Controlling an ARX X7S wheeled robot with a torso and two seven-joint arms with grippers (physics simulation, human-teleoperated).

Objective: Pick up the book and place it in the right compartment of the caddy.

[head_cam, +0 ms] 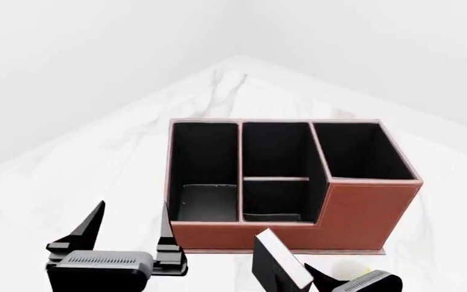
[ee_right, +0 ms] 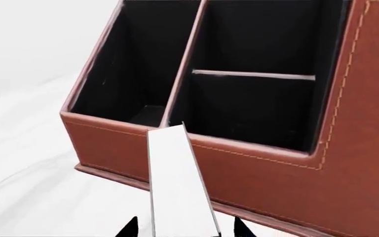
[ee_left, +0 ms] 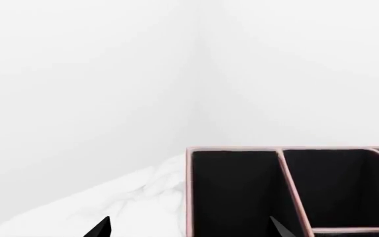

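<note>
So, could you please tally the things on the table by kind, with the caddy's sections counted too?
Caddy: 1
Caddy sections, including the right compartment: 4
Book, held in the right gripper: 1
Pale item, partly hidden, beside the right gripper: 1, kind unclear
Total things: 3

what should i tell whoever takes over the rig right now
Right gripper: shut on the book, held tilted, just in front of the caddy's front wall, off the table.
Left gripper: open, holding nothing, hanging by the caddy's left front corner.
Done: book picked up.
Left: lift the book over the higher wall, lower it into the right compartment, which shows nothing inside, then release. The other sections also look unfilled.
A mug shows partly beside the right gripper; likely best to keep clear of it.
</note>
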